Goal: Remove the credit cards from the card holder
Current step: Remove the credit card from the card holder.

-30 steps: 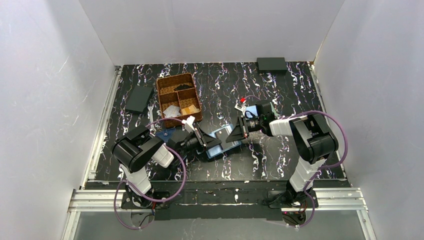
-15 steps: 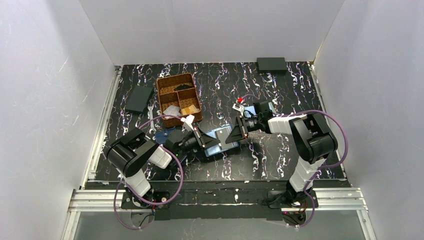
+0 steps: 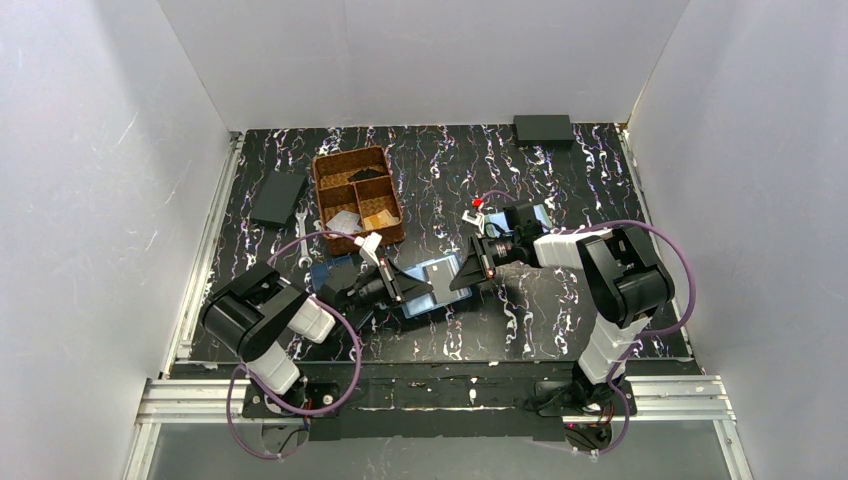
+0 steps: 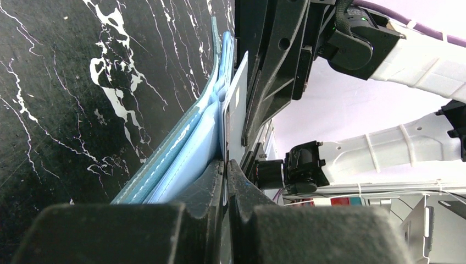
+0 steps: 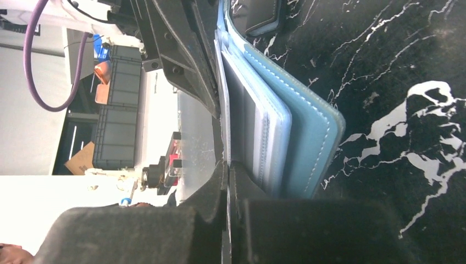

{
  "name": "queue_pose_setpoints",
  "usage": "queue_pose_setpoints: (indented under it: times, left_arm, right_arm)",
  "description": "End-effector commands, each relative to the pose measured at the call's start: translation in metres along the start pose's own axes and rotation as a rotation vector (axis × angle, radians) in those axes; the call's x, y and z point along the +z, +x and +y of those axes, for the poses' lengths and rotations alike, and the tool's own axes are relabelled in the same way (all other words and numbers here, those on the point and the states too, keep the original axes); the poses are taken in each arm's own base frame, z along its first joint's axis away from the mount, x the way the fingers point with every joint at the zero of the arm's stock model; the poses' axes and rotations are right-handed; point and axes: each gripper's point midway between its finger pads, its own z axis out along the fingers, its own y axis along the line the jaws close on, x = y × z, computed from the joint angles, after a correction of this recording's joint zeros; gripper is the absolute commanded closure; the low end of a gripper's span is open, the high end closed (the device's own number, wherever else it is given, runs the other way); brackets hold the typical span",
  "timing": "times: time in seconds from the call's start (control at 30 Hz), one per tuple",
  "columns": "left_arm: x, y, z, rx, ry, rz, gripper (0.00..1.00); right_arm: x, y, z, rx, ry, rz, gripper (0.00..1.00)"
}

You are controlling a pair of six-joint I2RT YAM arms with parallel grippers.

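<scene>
Hands of both arms meet at the card holder [image 3: 428, 300], which is held up over the tabletop near the middle, a little toward 6 o'clock. Its steel-blue cover is held above the dark marbled surface and its paler pocket leaves are lifted off it.

The left hand [image 4: 225, 163] comes in from 9 o'clock. Its fingers [image 4: 206, 184] are pressed together on the edge of a thin whitish credit card [image 4: 236, 104], which stands against the inner leaves. How much of it sits inside a pocket cannot be told.

The right hand [image 5: 226, 165] comes in from 3 o'clock, tip to tip with the left one. Its fingers [image 5: 258, 220] are also closed tight, pinching a thin inner leaf of the card holder. Whether that leaf is a pocket or a card edge is not clear.

Just beside the left hand, at 9 o'clock from the card holder, a navy wallet [image 3: 325, 272] lies partly under the arm. A small wrench [image 3: 303, 240] lies just past it.

Farther out, at 11 o'clock, stands a brown basket [image 3: 349, 154] with compartments holding pale, tan and dark bits. A black wallet [image 3: 278, 197] lies at 10 o'clock, near the left rail. A black box [image 3: 543, 128] sits at the far edge, at 1 o'clock.
</scene>
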Motion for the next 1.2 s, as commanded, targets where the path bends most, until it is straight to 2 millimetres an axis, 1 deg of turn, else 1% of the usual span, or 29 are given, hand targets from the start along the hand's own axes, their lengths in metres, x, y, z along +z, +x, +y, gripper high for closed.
queue_pose_setpoints:
  times: [0.0, 0.17, 0.37, 0.6, 0.7, 0.77, 0.83, 0.93, 1.07, 1.1, 1.17]
  left_arm:
    - [-0.011, -0.008, -0.013, 0.061, 0.058, -0.016, 1.00]
    - [-0.014, -0.007, -0.011, 0.052, 0.059, -0.001, 1.00]
    - [-0.019, -0.010, -0.011, 0.049, 0.063, -0.007, 1.00]
    - [-0.016, -0.012, -0.018, 0.044, 0.086, 0.003, 1.00]
    - [-0.015, -0.014, -0.023, 0.037, 0.099, 0.004, 0.83]
    - [-0.013, -0.014, -0.025, 0.027, 0.106, 0.012, 0.76]
    - [-0.010, -0.013, -0.028, 0.021, 0.113, 0.021, 0.72]
    - [-0.005, -0.011, -0.027, 0.010, 0.108, 0.031, 0.68]
    - [0.002, -0.007, -0.016, -0.018, 0.076, 0.042, 0.65]
    - [0.003, -0.006, -0.013, -0.023, 0.068, 0.041, 0.61]
    - [0.005, -0.006, -0.010, -0.027, 0.058, 0.037, 0.58]
  right_arm:
    - [-0.004, -0.008, 0.003, -0.023, -0.027, -0.004, 0.99]
    - [-0.004, -0.008, 0.005, -0.032, -0.034, -0.001, 0.99]
    - [-0.005, -0.008, 0.006, -0.035, -0.040, 0.001, 0.99]
    - [-0.005, -0.006, 0.010, -0.046, -0.058, 0.013, 0.99]
    - [-0.004, -0.005, 0.011, -0.043, -0.066, 0.019, 0.99]
    - [-0.004, -0.004, 0.012, -0.042, -0.072, 0.024, 0.99]
    - [-0.003, -0.004, 0.013, -0.043, -0.080, 0.031, 0.99]
    - [-0.003, -0.002, 0.017, -0.052, -0.095, 0.044, 0.99]
    - [-0.003, 0.002, 0.022, -0.061, -0.124, 0.067, 0.99]
    - [-0.004, 0.003, 0.023, -0.069, -0.134, 0.071, 0.99]
    - [-0.005, 0.005, 0.026, -0.074, -0.158, 0.081, 0.99]
